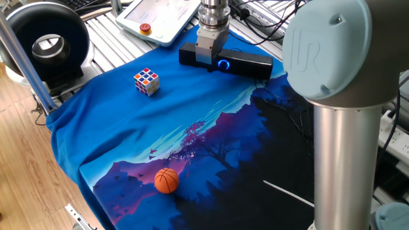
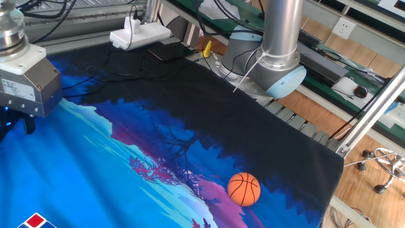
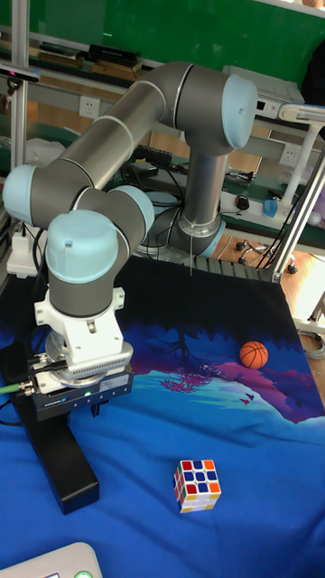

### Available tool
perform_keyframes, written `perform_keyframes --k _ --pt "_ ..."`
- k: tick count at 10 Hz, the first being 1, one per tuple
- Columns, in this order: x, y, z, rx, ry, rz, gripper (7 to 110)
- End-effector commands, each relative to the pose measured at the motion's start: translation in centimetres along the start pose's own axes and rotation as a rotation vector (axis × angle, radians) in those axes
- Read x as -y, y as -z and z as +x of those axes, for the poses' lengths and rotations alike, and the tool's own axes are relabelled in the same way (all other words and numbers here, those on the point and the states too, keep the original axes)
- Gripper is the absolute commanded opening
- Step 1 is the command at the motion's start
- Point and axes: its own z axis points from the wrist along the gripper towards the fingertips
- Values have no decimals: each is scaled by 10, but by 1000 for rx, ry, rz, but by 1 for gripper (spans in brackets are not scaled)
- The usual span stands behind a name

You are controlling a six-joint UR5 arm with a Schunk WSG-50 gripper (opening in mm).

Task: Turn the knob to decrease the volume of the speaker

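The speaker (image 1: pixel 246 64) is a long black bar lying at the far edge of the blue cloth. Its knob (image 1: pixel 223 64) glows blue at the middle of the bar. My gripper (image 1: pixel 208 61) stands upright over the speaker, just left of the knob, with its grey body hiding the fingertips. The other fixed view shows the gripper (image 2: pixel 14 123) at the left edge, with one dark finger (image 2: pixel 28 122) hanging below the body. In the tall fixed view the gripper (image 3: pixel 77 414) sits over the speaker (image 3: pixel 61 461), and the knob is hidden there.
On the cloth lie a Rubik's cube (image 1: pixel 146 81) and an orange ball (image 1: pixel 167 180). A big black ring-shaped device (image 1: pixel 45 41) and a white pendant with a red button (image 1: pixel 146 28) lie beyond the cloth. The arm's grey column (image 1: pixel 342 160) stands at the right.
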Motion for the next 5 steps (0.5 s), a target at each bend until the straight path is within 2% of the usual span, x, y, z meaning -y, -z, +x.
perform_keyframes --k 1,3,5 --pt "-7 11 -4 13 6 -26 44" --pt "-16 25 12 -39 -10 -41 44" --pt "-15 22 32 -88 -44 -11 44"
